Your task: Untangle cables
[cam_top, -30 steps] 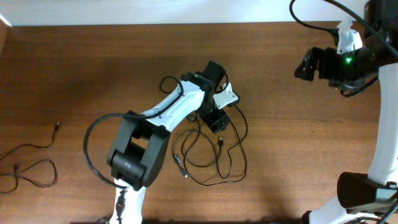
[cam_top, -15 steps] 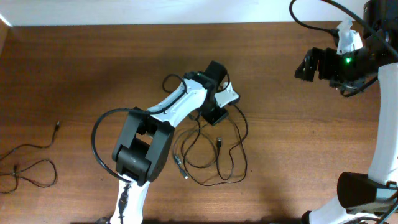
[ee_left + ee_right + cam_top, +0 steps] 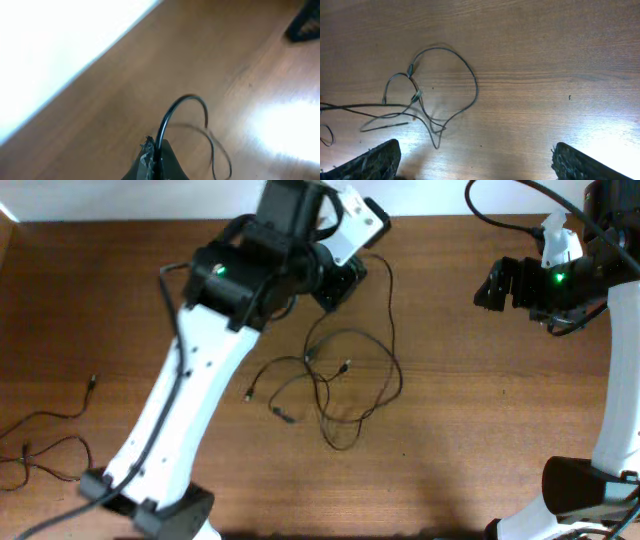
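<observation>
A loose tangle of thin black cables [image 3: 335, 385] lies on the wooden table, with plug ends sticking out on its left side. One strand [image 3: 389, 300] rises from it to my left gripper [image 3: 340, 278], which is raised near the table's far edge. In the left wrist view my left gripper [image 3: 157, 161] is shut on that cable [image 3: 176, 106], which arcs up out of the fingertips. My right gripper [image 3: 497, 284] hangs open at the far right, away from the tangle. The right wrist view shows the cables [image 3: 437, 87] ahead of its wide-apart fingers [image 3: 377, 159].
A separate black cable [image 3: 45, 442] lies in wavy loops at the table's left edge. The white wall runs along the far edge of the table [image 3: 470, 430]. The right arm's thick cable [image 3: 500, 215] arches above the back right corner.
My left gripper has shut on a cable and risen towards the far edge, pulling a strand up. The tangle has shifted and spread out. The right arm has stayed put.
</observation>
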Robot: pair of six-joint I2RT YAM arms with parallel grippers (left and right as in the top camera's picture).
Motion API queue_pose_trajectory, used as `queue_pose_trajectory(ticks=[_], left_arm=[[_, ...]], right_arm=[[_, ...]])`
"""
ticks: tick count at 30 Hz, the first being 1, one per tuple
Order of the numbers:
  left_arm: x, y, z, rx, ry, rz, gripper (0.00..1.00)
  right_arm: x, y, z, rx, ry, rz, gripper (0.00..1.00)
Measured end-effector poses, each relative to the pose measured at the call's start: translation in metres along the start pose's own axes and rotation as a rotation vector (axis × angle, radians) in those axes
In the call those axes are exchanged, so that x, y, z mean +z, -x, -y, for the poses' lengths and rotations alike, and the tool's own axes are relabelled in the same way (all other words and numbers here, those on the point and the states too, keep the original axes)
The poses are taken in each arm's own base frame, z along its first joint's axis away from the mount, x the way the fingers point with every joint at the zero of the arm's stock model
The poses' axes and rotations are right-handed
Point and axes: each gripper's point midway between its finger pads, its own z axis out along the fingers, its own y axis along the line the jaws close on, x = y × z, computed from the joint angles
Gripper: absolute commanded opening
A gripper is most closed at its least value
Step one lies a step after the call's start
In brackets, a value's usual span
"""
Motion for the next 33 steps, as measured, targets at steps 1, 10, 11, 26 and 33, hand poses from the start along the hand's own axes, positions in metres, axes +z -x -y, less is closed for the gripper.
queue_pose_trajectory(ticks=[1, 10, 11, 26, 33], left_arm=[[-0.025, 0.018, -0.002, 0.007, 0.032, 0.085, 0.00], [-0.194, 0.145, -0.024, 0.045, 0.256, 0.777, 0.00], [-0.213, 0.155, -0.025, 0.048, 0.287, 0.844, 0.00], [-0.257, 0.132, -0.095, -0.458, 0.598, 0.951, 0.00], [-0.255, 0.129, -0.096, -0.461, 0.602, 0.940, 0.00]], right_arm=[[0.000, 0.000, 0.000, 0.000, 0.000, 0.000, 0.98], [0.001, 0.000, 0.000, 0.001, 0.000, -0.002, 0.98], [0.001, 0.000, 0.000, 0.001, 0.000, -0.003, 0.98], [0.051, -0.011, -0.180, -0.297, 0.413, -0.024, 0.88], [0.103, -0.015, -0.234, -0.105, 0.530, -0.173, 0.78]])
